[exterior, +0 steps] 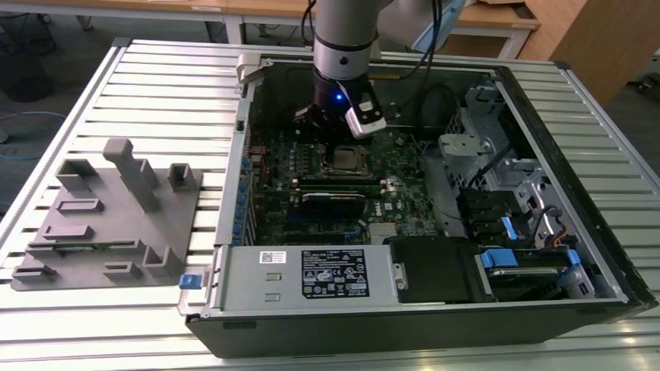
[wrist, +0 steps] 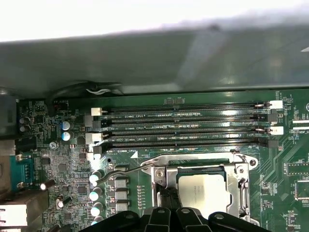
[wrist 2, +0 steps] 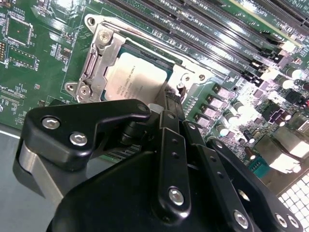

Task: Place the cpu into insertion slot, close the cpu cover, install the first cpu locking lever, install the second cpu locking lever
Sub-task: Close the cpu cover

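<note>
The cpu [wrist 2: 137, 77] [wrist: 203, 189] lies flat in the insertion slot [exterior: 345, 159], its silver top showing through the window of the cpu cover [wrist 2: 99, 60] [wrist: 237, 180]. The cover lies down over it. My gripper [wrist 2: 171, 104] [wrist: 163, 193] [exterior: 321, 130] is shut, its black fingertips standing at the socket's edge beside the cover. A thin wire locking lever [wrist: 123, 170] runs from that edge out over the green board, its hooked end free. I cannot tell whether the fingertips touch it.
Long black memory slots [wrist: 183, 128] [wrist 2: 207, 34] run beside the socket, with capacitors [wrist: 96, 193] close to the lever's end. The open case's walls [exterior: 246, 154] ring the board. A grey drive cage [exterior: 309, 270] stands at the front. A grey fixture block [exterior: 103, 209] sits at the exterior view's left.
</note>
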Tool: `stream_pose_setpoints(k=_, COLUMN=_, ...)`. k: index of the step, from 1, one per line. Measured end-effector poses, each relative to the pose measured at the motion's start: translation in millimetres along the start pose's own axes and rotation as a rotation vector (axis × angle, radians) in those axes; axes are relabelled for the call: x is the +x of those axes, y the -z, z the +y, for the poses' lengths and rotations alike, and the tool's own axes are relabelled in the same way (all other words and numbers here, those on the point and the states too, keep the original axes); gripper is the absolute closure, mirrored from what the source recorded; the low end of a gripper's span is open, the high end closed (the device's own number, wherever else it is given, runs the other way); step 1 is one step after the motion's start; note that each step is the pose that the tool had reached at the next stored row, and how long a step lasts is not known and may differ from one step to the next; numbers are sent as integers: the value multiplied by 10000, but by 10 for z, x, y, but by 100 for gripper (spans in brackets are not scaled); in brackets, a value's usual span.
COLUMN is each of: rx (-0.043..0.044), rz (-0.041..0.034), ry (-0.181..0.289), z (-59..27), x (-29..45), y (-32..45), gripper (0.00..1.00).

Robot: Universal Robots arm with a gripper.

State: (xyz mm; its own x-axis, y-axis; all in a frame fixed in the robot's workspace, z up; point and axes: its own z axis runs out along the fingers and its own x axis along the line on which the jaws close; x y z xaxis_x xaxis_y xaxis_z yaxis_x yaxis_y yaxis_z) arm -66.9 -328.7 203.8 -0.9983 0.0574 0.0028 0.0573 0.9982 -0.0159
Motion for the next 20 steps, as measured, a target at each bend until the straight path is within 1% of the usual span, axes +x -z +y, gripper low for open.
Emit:
stream_pose_setpoints(k=11, rx=-1, rz=-1, ry=-2, z=-1, x=17, y=-6, gripper=89)
stream_pose_setpoints(k=20, rx=11, rz=6, ry=-1, z=-2, x=25, y=-54, gripper=89)
